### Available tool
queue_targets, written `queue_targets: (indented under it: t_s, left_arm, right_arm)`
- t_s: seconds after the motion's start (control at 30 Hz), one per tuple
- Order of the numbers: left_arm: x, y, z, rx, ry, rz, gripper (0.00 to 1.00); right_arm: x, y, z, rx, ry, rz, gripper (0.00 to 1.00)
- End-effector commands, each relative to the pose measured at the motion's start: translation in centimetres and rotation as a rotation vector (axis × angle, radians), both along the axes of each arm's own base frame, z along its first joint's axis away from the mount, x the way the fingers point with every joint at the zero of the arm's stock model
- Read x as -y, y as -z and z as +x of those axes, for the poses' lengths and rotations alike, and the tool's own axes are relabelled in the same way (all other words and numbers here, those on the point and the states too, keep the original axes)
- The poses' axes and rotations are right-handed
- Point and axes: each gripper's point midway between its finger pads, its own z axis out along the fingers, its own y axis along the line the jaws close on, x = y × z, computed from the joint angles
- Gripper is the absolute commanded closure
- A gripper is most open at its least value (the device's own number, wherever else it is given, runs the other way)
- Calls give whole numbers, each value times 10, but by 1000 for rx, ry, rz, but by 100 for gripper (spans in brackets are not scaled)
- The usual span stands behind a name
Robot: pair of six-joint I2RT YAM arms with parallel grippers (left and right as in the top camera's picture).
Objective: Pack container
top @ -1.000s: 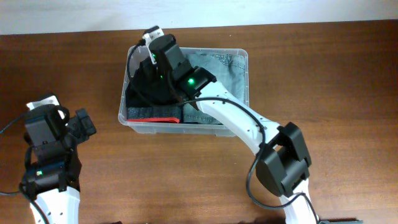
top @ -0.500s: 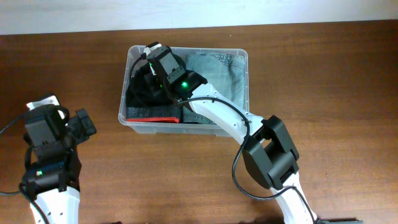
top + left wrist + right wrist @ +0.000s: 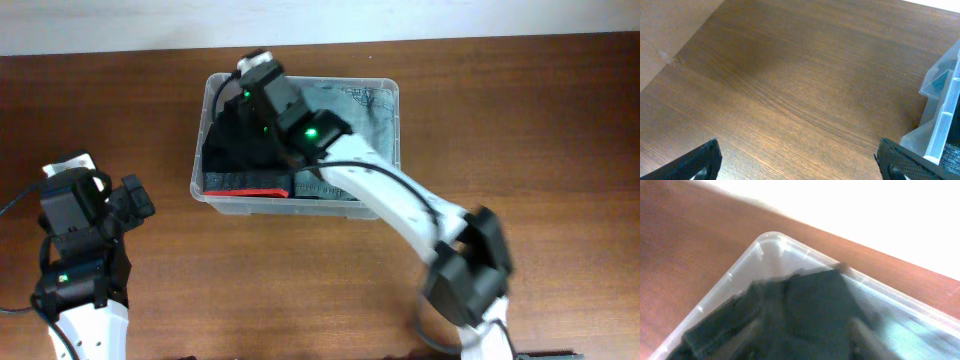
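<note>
Hovering right hand (image 3: 247, 88) above far-left corner of container (image 3: 397, 125).

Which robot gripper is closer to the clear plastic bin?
Right. The right gripper is over the container's back-left corner, above dark clothes; the left gripper is outside it, over the table.

Overhead faces straight down on table (image 3: 520, 150); wrist views close, both catching container (image 3: 940, 100).
</note>
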Motion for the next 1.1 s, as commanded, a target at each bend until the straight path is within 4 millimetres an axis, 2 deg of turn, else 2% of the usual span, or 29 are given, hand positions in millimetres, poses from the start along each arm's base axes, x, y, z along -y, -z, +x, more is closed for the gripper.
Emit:
queue_targets:
  t_s: [0.0, 0.07, 0.1, 0.13, 0.27, 0.37, 0.43, 0.53, 0.63, 0.77, 0.87, 0.97, 1.07]
  left_arm:
    - [-1, 1, 0, 4, -8, -14, 0]
    - [-1, 1, 0, 4, -8, -14, 1]
    - [-1, 1, 0, 4, -8, -14, 1]
    - [-1, 1, 0, 4, -8, -14, 1]
    - [-1, 1, 0, 4, -8, -14, 1]
    - [-1, 1, 0, 4, -8, -14, 1]
    - [-1, 1, 0, 4, -8, -14, 1]
    - [-1, 1, 0, 4, -8, -14, 1]
    - [-1, 1, 0, 4, -8, -14, 1]
    - [-1, 1, 0, 4, -8, -14, 1]
    - [-1, 1, 0, 4, -8, -14, 1]
    - [-1, 1, 0, 4, -8, -14, 1]
    - [-1, 1, 0, 4, -8, -14, 1]
  right_arm:
    - [53, -105, -13, 177, 146, 43, 36]
    - [79, -128, -23, 199, 196, 33, 23]
    - [91, -136, -28, 200, 214, 26, 10]
    - [103, -142, -33, 196, 227, 19, 2]
    - [156, -152, -54, 132, 310, -1, 1]
    - [209, -154, -65, 90, 454, -13, 1]
    - [252, -154, -74, 66, 582, -38, 1]
    - [302, -148, -95, -6, 714, -52, 1]
    - [344, -135, -126, -107, 831, -84, 1]
    - [374, -122, -158, -211, 894, -163, 1]
    - [386, -114, -181, -284, 912, -216, 1]
    - [387, -111, -199, -326, 945, -192, 1]
    - [376, -103, -213, -403, 904, -137, 1]
